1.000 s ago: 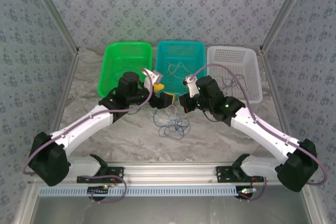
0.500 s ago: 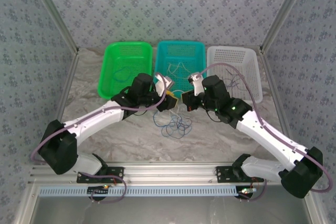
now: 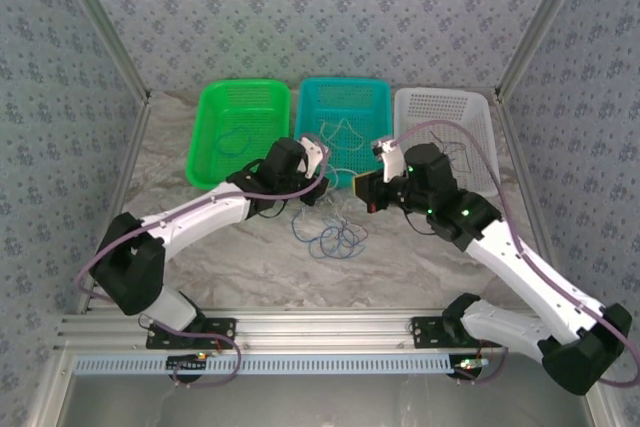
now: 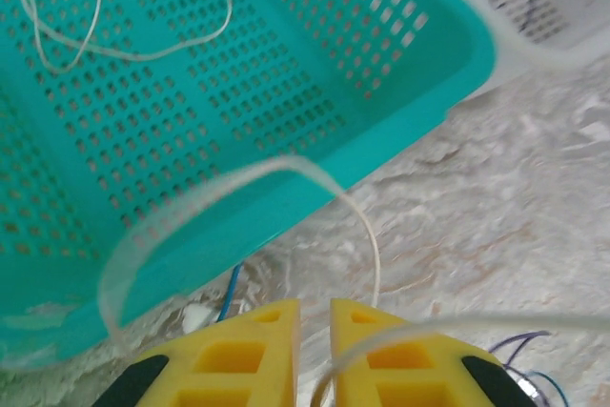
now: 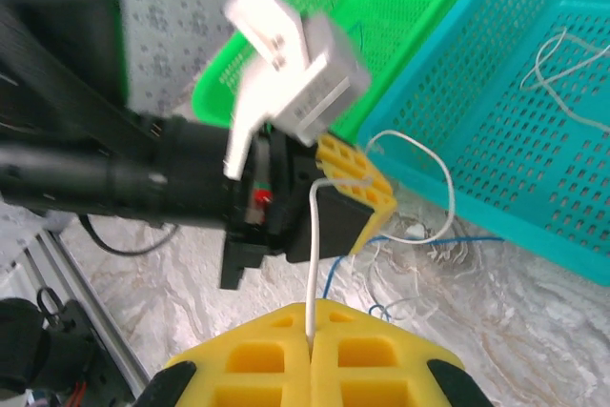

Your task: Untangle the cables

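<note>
Teal basket (image 3: 345, 82) taken as reference.

Sorted so far, judging by contents:
- pale cables (image 3: 338, 132) lie inside it
- one blue loop (image 3: 235, 139) lies in the green basket (image 3: 245, 85) beside it, on the left arm's side
- dark cables (image 3: 455, 153) lie in the white basket (image 3: 445, 94) beside it, on the right arm's side

Not done: a tangle (image 3: 330, 237) of mostly blue loops lies on the table (image 3: 200, 247) just in front of the teal basket.

Right gripper (image 5: 311, 323) is pressed together, pinching a white cable (image 5: 312, 245). The cable runs up from between its fingertips and loops over to the left gripper (image 4: 315, 316). Both grippers sit just in front of the teal basket's near wall. Left jaws are drawn almost together with a thin slit between them; cannot tell whether they nip that cable.

Estimate: well along, not finished. The white strand needs working free of the tangle, then the blue loops need separating.
</note>
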Controlling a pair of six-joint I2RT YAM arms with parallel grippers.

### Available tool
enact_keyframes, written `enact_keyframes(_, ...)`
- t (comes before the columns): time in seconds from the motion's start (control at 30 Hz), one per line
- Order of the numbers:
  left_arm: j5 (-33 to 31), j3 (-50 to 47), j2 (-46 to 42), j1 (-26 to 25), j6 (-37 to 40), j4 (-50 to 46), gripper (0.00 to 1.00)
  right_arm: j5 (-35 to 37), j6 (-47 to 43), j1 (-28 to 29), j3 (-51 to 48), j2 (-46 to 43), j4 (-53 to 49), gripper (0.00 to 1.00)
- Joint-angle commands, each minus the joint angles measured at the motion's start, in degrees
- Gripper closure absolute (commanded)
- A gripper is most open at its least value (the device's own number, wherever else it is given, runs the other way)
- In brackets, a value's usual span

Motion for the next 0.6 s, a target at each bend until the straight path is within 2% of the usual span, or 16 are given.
enact_keyframes(0.0,-4.1,1.7,1.1,-0.5,-1.3,-3.6,0.83,-3.0,1.8,-1.8,2.9,-3.2,-0.8,1.00)
enact_keyframes(0.17,-8.2,1.3,0.8,-0.5,-2.3,-5.1,0.86,-4.3,1.5,-3.6,4.4,-4.9,-4.6,1.00)
enact_keyframes(0.4,-7.9,0.8,-0.2,-0.5,-2.6,-5.5,0.88,-4.0,1.6,-4.7,4.4,-6.7,-5.4,1.00)
enact_keyframes(0.5,-5.5,-1.2,-2.2,-0.5,-2.8,-3.0,0.89,-4.8,1.9,-5.4,3.9,-6.7,-5.3,1.00)
enact_keyframes(0.57,-1.3,-4.5,-5.2,-0.5,-2.8,2.9,0.85,-4.8,2.3,-5.4,3.1,-6.5,-4.7,1.00)
